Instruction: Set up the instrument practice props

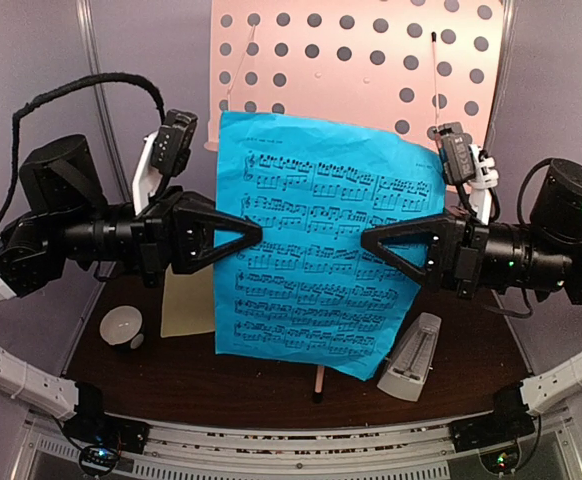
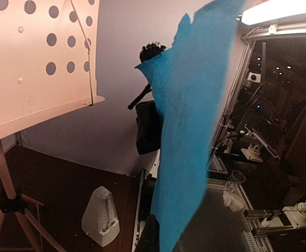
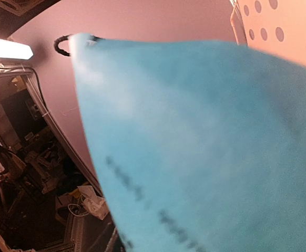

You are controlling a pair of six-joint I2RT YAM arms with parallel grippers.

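A blue printed music sheet (image 1: 311,300) hangs in the air in front of the pink perforated music stand (image 1: 371,60). My left gripper (image 1: 258,232) is shut on the sheet's left edge. In the left wrist view one dark finger (image 2: 152,236) lies against the blue sheet (image 2: 190,131). My right gripper (image 1: 364,241) points at the sheet's right half, its tip over the paper. The blue sheet (image 3: 205,147) fills the right wrist view and hides those jaws. A pale-yellow sheet (image 1: 186,300) lies on the table. The white pyramid metronome (image 1: 411,370) stands at the front right.
A small white bowl (image 1: 123,325) sits on the dark table at the front left. The stand's pink leg (image 1: 318,385) reaches the table below the blue sheet. The left wrist view shows the stand's desk (image 2: 32,68), its tripod and the metronome (image 2: 101,216).
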